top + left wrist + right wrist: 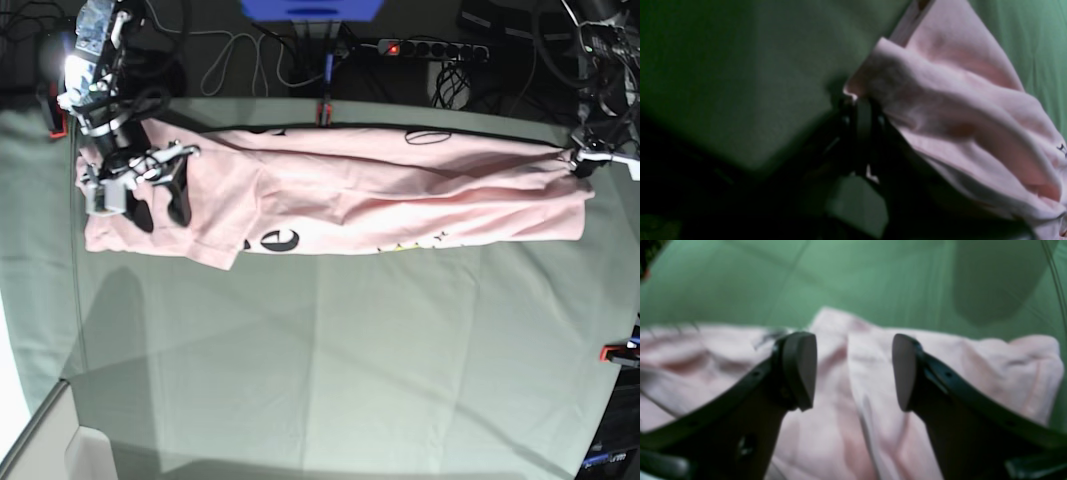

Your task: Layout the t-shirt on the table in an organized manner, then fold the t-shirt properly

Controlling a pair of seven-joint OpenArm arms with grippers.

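Pink and soft, the t-shirt [400, 190] lies stretched out in a long band across the far part of the table [330, 350]. It runs from one arm to the other. It is bunched and wrinkly, not flat. Some big black letters [277, 240] peek out along its near edge, close to the middle, and a thin black loop of print [428, 137] shows near its far edge.

On the left of the base view is the right gripper [160, 210]. Its two dark fingers are spread wide apart and hang over the end of the shirt. In the right wrist view the fingers [800, 370] have pink cloth behind the gap between them, and nothing is pinched there. I cannot tell if the tips touch the cloth.

On the right of the base view is the left gripper [578, 163]. It sits at the other end of the shirt, at the far corner. Its fingers are pressed together on a bit of the pink cloth. In the left wrist view that corner bunches up right at the dark tip of the gripper [858, 103], and the shirt hangs away from it in thick folds.

Green-grey cloth covers the table, with long creases in it. Red clamps [615, 352] hold it at the edges. Behind the table a power strip [430, 47] and some cables [235, 55] lie on the dark floor.
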